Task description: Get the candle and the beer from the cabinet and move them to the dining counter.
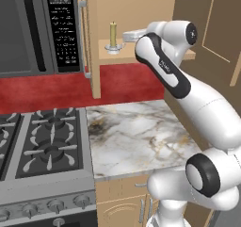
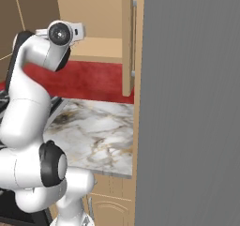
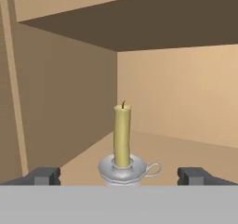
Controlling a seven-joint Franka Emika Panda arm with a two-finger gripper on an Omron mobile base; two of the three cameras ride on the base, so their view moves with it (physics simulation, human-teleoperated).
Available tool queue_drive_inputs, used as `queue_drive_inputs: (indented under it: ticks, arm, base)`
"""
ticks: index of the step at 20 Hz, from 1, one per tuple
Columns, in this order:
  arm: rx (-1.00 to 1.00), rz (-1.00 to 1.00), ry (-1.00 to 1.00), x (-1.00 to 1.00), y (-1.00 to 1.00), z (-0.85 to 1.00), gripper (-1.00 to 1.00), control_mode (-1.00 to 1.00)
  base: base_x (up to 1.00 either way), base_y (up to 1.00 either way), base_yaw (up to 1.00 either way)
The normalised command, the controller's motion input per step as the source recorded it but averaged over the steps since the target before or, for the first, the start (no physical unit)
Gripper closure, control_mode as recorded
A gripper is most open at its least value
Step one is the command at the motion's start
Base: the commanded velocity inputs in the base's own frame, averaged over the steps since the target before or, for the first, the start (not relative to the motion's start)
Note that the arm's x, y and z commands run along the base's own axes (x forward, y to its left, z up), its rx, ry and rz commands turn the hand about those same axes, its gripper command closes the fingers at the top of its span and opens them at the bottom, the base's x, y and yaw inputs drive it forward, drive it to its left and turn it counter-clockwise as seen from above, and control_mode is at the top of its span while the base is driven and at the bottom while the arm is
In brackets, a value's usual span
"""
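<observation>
Candle (image 3: 122, 135) upright, dead ahead, centred between fingertips (image 3: 44, 175) of wide-spread, empty end effector (image 3: 122, 177), inside cabinet (image 3: 60, 102).

The left base view looks forward and down from behind the arm, which rises from its lower right. It takes in the marble worktop (image 1: 136, 136) at middle distance, with the gas stove (image 1: 42, 146) left of it, the microwave (image 1: 40, 28) above the stove, and the open cabinet (image 1: 141, 14) above the worktop.

The right base view faces the same worktop (image 2: 93, 136) from the other side; a grey panel (image 2: 187, 103) stands close at its right. Both share the worktop, the red back wall and the cabinet (image 2: 93, 47).

The hand view sits at the open front of the cabinet, above its floor (image 3: 186, 153), close to the candle (image 3: 122, 135) and facing the back corner.
</observation>
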Motion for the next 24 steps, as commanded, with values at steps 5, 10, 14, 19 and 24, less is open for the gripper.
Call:
queue_drive_inputs:
  ticks: [5,10,14,19,24]
  arm:
    - [0.0,0.06,0.0,0.18,0.05,0.0,-1.0,-1.0]
    - [0.0,0.04,0.0,0.29,0.0,0.0,-1.0,-1.0]
    - [0.0,0.04,0.0,0.32,0.0,0.0,-1.0,-1.0]
    - [0.0,0.04,0.0,0.27,0.02,0.0,-1.0,-1.0]
    - [0.0,0.03,0.0,0.2,0.09,0.0,-1.0,-1.0]
  base:
    - [0.0,0.0,0.0]
    - [0.0,0.0,0.0]
    - [0.0,0.0,0.0]
    - [0.0,0.0,0.0]
    - [0.0,0.0,0.0]
